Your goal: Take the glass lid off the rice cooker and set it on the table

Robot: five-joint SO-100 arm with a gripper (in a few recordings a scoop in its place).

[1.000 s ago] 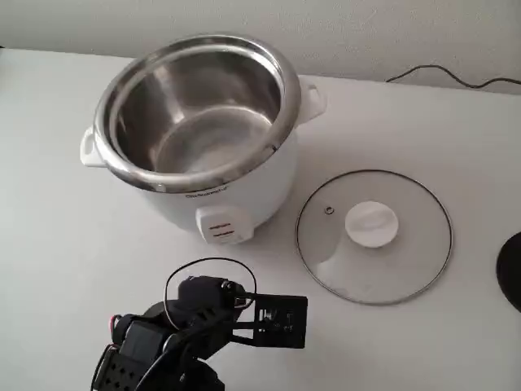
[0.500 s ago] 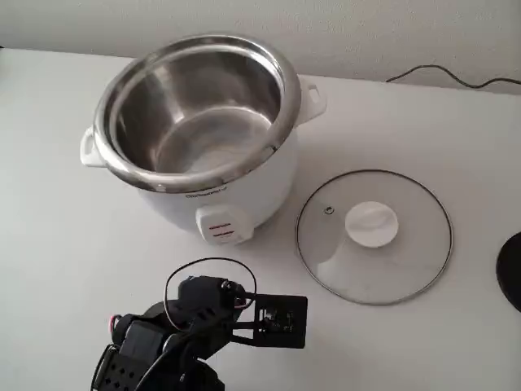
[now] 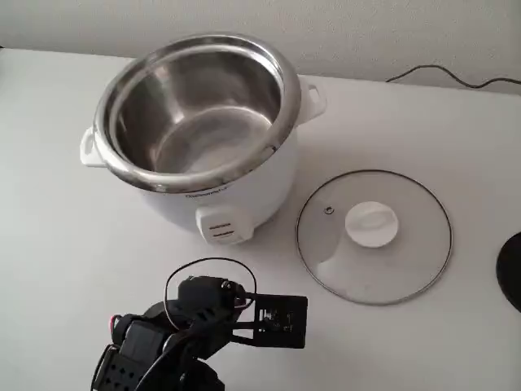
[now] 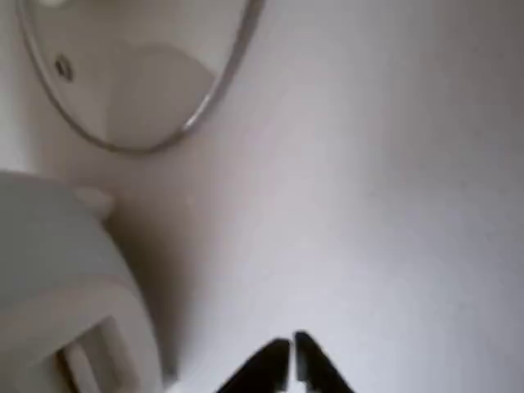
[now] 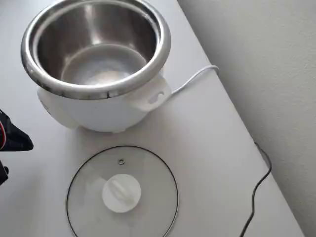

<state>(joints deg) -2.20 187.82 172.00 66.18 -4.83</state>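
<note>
A: Where is the gripper [image 4: 291, 360] now?

B: In the wrist view you can see its two black tips at the bottom. They are pressed together with nothing between them. Under them is just bare surface [image 4: 385, 188].

A: So it is not holding the lid?

B: No. The lid [image 3: 374, 236] lies flat on the surface, knob [image 3: 372, 224] up, just beside the cooker [image 3: 199, 130] but not touching it. The arm [image 3: 187, 334] shows at the left edge in the fixed view, apart from both.

A: Why is the lid lying like that?

B: I think flat with the knob up is the steady way. It can't roll or tip, and the knob is easy to grab again. Its little steam hole [image 5: 121, 161] points toward the cooker.

A: And the cooker?

B: It is open. You can look right into the shiny bowl [image 5: 96, 47], and it is empty. Its switch [image 3: 221, 226] faces the arm.

A: Is the job done, then?

B: It looks done to me. The lid is off and on the surface. The gripper being pulled away and empty fits that.

A: Anything else there?

B: A white cord [image 5: 195, 79] runs from the cooker past the edge, and a dark cable [image 5: 259, 190] hangs by the wall. Something round and black [image 3: 511, 269] peeks in at the right edge; I can't tell what it is.
</note>
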